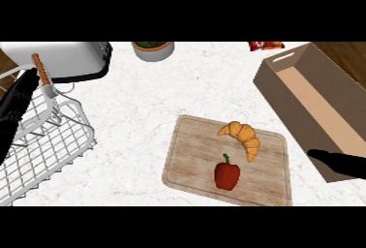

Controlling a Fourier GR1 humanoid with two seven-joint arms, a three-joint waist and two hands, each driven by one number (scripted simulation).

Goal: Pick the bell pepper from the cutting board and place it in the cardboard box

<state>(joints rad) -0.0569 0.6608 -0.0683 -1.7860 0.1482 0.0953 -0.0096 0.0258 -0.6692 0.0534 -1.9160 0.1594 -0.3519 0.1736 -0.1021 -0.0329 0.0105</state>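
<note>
Nearest the lower edge lay the wooden cutting board (214, 160) on the white tabletop (143, 121), with the red bell pepper (227, 175) on its near half, stem pointing away, and a croissant (243, 136) just beyond it, apart from it. Toward the right edge stood the open cardboard box (297, 99). A wire dish rack (43, 150) filled the left edge, a toaster (64, 59) the far left corner. The right hand (342, 163) showed dark beside the box's near end; whether its fingers were apart or together could not be told.
</note>
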